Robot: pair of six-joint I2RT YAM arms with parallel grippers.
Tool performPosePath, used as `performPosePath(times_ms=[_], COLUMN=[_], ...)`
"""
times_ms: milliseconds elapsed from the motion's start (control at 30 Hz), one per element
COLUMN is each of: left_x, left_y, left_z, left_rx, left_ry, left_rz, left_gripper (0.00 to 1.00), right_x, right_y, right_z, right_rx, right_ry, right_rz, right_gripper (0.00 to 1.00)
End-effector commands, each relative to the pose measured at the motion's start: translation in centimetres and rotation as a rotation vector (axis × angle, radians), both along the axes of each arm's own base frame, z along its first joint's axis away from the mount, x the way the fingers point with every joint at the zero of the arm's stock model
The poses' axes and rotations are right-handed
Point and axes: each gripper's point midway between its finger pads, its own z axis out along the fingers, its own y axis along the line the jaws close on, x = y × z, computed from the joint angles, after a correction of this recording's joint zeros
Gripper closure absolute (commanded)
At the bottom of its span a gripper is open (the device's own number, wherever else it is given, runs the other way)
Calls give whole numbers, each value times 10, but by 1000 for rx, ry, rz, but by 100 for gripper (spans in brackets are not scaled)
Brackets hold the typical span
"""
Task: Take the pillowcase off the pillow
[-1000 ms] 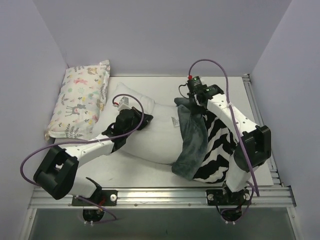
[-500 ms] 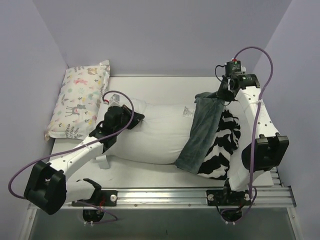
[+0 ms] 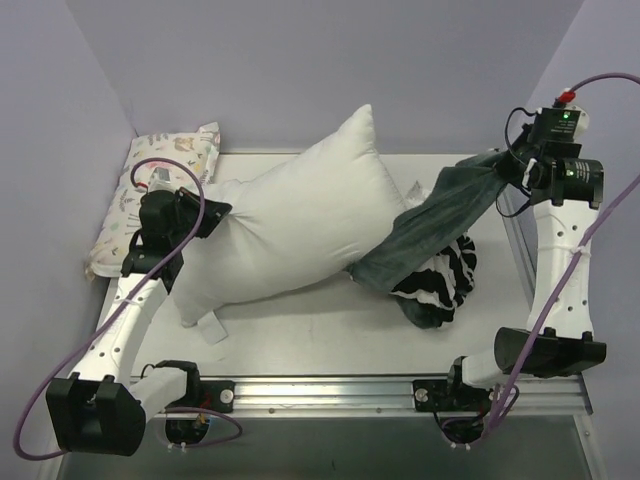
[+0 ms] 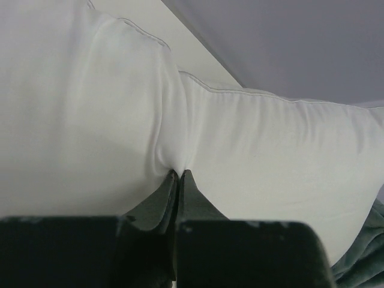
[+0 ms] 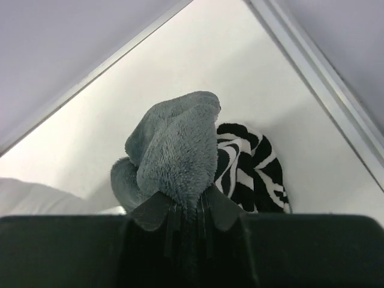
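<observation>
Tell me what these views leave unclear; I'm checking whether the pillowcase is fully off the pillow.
- Top view: the pillowcase overlaps one end of the pillow, hiding whether it is inside.
- Left wrist view: left gripper tips buried in a pillow fold.
- Right wrist view: right gripper blocks the fabric below its grip.

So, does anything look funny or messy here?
Yes. The white pillow sits crooked, one corner poking up, pinched by the left gripper. The grey-green pillowcase hangs off its end, stretched up to the right gripper, its zebra side bunched in a heap on the table.
</observation>
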Motion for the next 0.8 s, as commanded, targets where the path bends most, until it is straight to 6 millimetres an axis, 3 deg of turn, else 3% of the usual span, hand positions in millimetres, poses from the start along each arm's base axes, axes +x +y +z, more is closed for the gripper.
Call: performPosePath(times_ms=[0, 167, 367, 467, 600, 767], left_x=[1, 4, 13, 15, 16, 17], left_y=[39, 38, 28, 23, 11, 3], left_z=[-9, -16, -9, -7, -10, -16], left_rx=[52, 16, -3, -1, 7, 6], left_ry=[27, 35, 13, 4, 7, 15], left_rz=[115, 124, 116, 106, 81, 74], left_gripper=[100, 100, 100, 100, 100, 100], right_x=[-6, -9, -20, -33, -61, -95], right_y=[-17, -11, -7, -9, -11, -17], right_z=[7, 14, 36, 55, 101, 142], right_rx=[-16, 3, -21, -43, -69, -108], right_ry=[-29, -53, -110, -157, -284, -388], right_rz=[-62, -40, -36, -50, -74, -114], right_gripper=[100, 100, 100, 100, 100, 100])
